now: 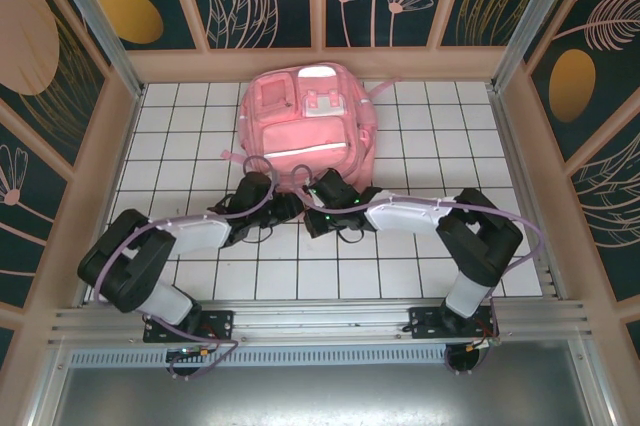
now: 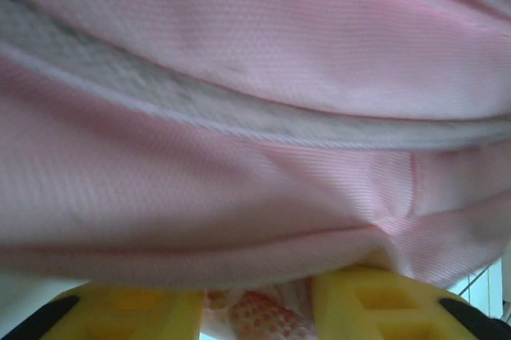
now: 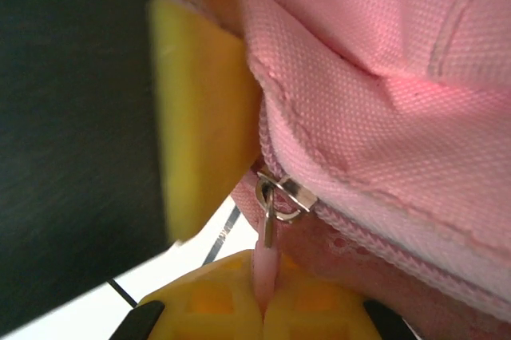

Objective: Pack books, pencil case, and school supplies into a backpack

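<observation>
Backpack (image 1: 305,121), pink with silvery stripes, lies flat on the white tiled table (image 1: 450,146), toward 12 o'clock of the table centre, front pockets up. Left arm (image 1: 195,236) and right arm (image 1: 410,214) both reach to the backpack's 6 o'clock edge, wrists close together, left one at about 7 o'clock of the bag and right one at about 6 o'clock.

Right wrist view: right fingers (image 3: 215,300) are clenched on the pink zipper pull (image 3: 267,256), which runs up to the metal zipper slider (image 3: 286,196) on the bag's seam. A yellow finger on a black body sits against the fabric at 9 o'clock of the slider.

Left wrist view: left fingers (image 2: 128,312) stand apart under a fold of pink fabric. Pink mesh fills the gap between them. Cannot tell if they pinch it or are released.
</observation>
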`<state>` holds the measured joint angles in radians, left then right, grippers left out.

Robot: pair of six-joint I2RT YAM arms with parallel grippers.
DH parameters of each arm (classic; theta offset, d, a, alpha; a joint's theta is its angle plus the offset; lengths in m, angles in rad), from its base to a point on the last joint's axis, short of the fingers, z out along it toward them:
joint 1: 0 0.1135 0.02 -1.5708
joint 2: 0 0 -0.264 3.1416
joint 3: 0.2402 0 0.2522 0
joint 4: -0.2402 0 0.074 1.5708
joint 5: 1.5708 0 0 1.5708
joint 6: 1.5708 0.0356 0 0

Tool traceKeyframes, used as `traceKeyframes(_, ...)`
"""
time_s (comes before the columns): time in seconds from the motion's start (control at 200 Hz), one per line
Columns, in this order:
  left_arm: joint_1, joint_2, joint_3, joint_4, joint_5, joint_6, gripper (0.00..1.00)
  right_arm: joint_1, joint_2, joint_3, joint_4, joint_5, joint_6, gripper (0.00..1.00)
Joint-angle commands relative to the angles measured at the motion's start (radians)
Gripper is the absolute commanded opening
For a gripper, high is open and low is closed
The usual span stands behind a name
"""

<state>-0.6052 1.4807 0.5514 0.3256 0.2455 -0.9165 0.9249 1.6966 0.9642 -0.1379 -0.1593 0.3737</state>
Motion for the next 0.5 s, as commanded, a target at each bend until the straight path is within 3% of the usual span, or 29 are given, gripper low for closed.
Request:
traceKeyframes(0.0, -0.012, -0.129, -0.002, -0.029, -0.047, 0.039, 0.46, -0.001, -0.050, -0.006, 0.098, 0.003, 0.001, 0.00)
traceKeyframes(0.235, -0.010, -0.298, -0.021, -0.204, -0.217, 0.084, 0.58, -0.121, -0.234, -0.162, 0.081, 0.009, 0.010, 0.00)
traceKeyframes(0.495, -0.007, -0.188, -0.001, -0.177, -0.242, 0.049, 0.54, -0.248, -0.369, -0.257, 0.043, 0.007, -0.020, 0.00)
